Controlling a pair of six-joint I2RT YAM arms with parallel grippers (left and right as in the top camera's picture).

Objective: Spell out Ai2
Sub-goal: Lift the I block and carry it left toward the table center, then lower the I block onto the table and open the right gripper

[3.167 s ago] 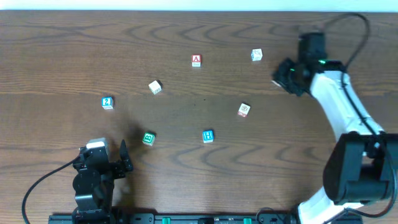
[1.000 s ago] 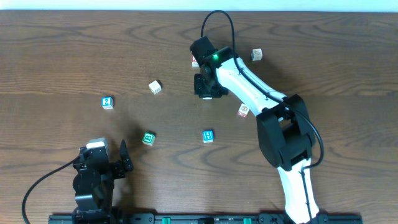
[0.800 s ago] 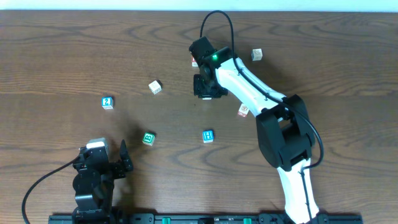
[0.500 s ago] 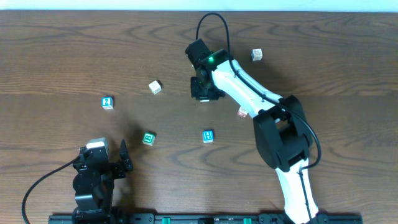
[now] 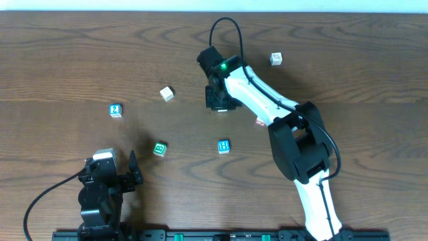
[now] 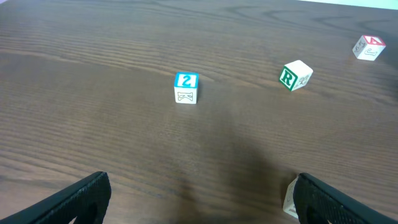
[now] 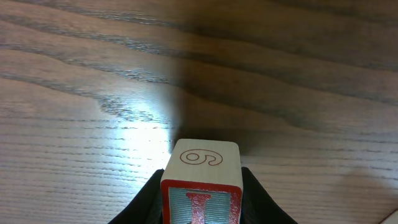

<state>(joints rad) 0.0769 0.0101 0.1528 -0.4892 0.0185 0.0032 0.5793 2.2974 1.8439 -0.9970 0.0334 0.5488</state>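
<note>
Right fingers (image 5: 220,100) closed on the red I block (image 7: 202,177), I face up, mid-worktop (image 5: 67,53) toward the far edge. 2 block (image 5: 115,110) sits alone near the left edge. Left fingers (image 6: 200,198) spread wide, holding nothing, low over the near-left corner.

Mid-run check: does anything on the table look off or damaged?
Nothing stands out. The R block sits turned at a different angle from the 2 block, as loose pieces would, and neither looks damaged. The right gripper holds a red-edged block centred between its fingers.
</note>
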